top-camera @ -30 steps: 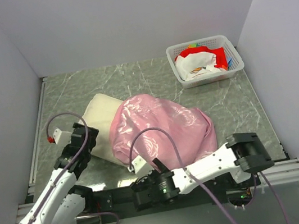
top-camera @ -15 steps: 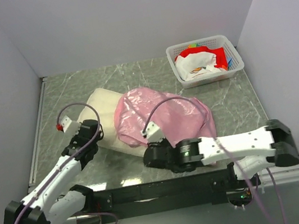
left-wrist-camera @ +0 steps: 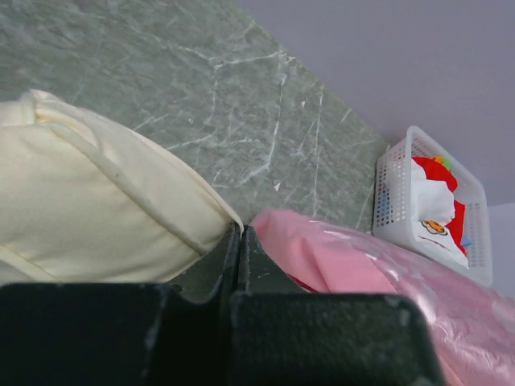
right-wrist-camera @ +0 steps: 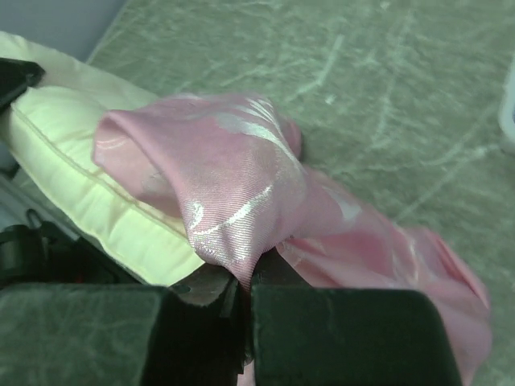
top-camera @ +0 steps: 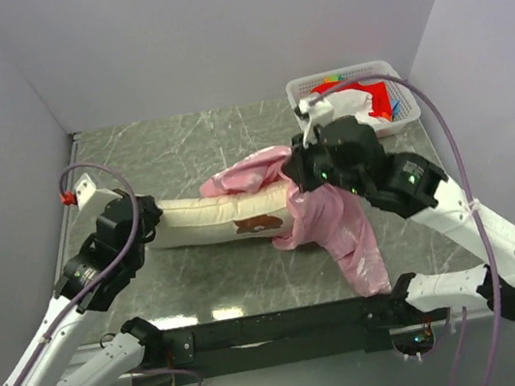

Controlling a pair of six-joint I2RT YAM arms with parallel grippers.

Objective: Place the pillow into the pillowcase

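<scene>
The cream pillow (top-camera: pixel 205 219) hangs stretched between my two grippers above the table, its long edge up and its brown bear mark facing the camera. My left gripper (top-camera: pixel 149 216) is shut on the pillow's left end; in the left wrist view its jaws (left-wrist-camera: pixel 239 231) pinch the seam of the pillow (left-wrist-camera: pixel 88 217). The pink pillowcase (top-camera: pixel 337 229) covers the pillow's right end and droops toward the front edge. My right gripper (top-camera: pixel 298 183) is shut on a bunched fold of it. In the right wrist view the pillowcase (right-wrist-camera: pixel 225 169) runs into the gripper (right-wrist-camera: pixel 245 283), with the pillow (right-wrist-camera: pixel 96 201) beside it.
A white basket (top-camera: pixel 393 73) holding red and white cloth stands at the back right, close behind my right arm; it also shows as a basket (left-wrist-camera: pixel 418 145) in the left wrist view. Walls close in the left, back and right sides of the green marbled table (top-camera: pixel 182 146).
Both grippers have shut. Both arms have moved up from the front edge, the right one far to the back right. The pillow, flat before, now hangs raised between them with the pillowcase pulled rightward.
</scene>
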